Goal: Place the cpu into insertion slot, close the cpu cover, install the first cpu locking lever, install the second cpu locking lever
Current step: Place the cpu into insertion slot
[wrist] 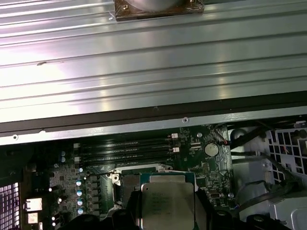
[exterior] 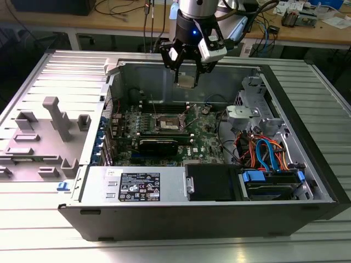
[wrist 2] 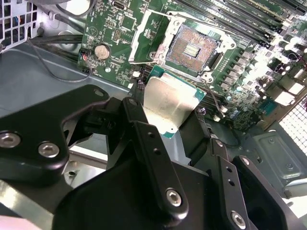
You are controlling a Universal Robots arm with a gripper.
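Silvery cpu (wrist 2: pixel 168 103) is pinched in my claw (exterior: pixel 186 74), well above the open insertion slot (wrist 2: pixel 194 48); I judge it not quite overhead.

No text can be read anywhere. The small flat square cpu with a silvery-grey metal top (wrist: pixel 168 203), held between the fingers of the black gripper (exterior: pixel 187 75), carries faint rows of engraved print, too faint to read. A white-and-black rectangular paper label (exterior: pixel 137 187) sits on the silvery sheet-metal box (exterior: pixel 174 183), well apart from the gripper on the camera's side; its lines of print and small round marks are too small to make out. The green circuit board (wrist 2: pixel 120 28) beneath the gripper has tiny white markings, unreadable.
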